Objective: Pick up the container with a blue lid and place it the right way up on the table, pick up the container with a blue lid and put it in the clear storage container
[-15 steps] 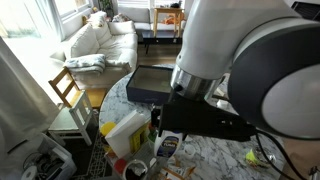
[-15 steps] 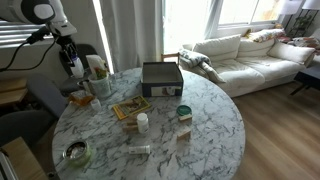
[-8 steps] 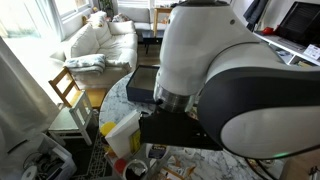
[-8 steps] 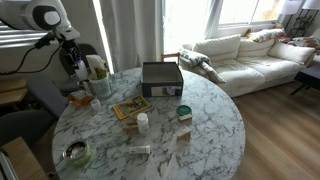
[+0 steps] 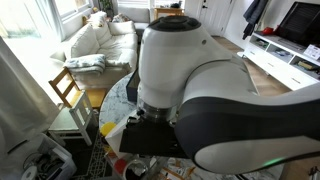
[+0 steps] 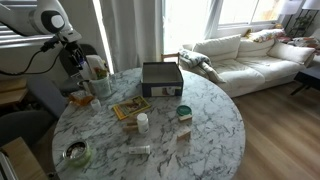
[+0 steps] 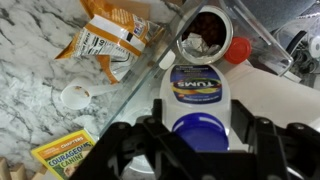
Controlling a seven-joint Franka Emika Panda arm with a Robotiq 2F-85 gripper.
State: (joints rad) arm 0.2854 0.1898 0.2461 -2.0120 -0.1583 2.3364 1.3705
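In the wrist view my gripper (image 7: 200, 142) is shut on the container with a blue lid (image 7: 197, 92). It is a white tub with a blue label, and its lid faces the camera. The tub hangs over the clear storage container (image 7: 262, 48), whose transparent wall runs beside it. In an exterior view my gripper (image 6: 72, 63) is at the far left edge of the round marble table (image 6: 205, 130), over the clear storage container (image 6: 96, 82). The tub itself shows small there. In the exterior view partly filled by the arm, both are hidden.
A dark box (image 6: 161, 77), a yellow book (image 6: 131, 107), a small white bottle (image 6: 142, 122), a small cup (image 6: 184, 112) and a glass bowl (image 6: 75, 152) lie on the table. An open can (image 7: 204, 30) and an orange bag (image 7: 108, 35) are by the gripper. A sofa (image 6: 250, 55) stands behind.
The arm's body has swung further across one exterior view and now covers much of it. The gripper stays by the table's left edge, barely shifted.
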